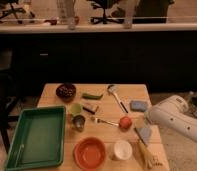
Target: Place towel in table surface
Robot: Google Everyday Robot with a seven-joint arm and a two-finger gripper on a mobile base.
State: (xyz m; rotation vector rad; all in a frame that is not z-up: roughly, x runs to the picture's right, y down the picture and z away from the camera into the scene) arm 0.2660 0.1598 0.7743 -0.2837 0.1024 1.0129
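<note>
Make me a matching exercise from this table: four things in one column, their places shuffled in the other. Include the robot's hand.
Things
1. green tray
2. orange bowl
3. dark bowl
4. hand

Places
A. far left corner of the table
B. over the right side, towards the near edge
C. near left side
D. near edge, about the middle

Pairs: 1-C, 2-D, 3-A, 4-B
</note>
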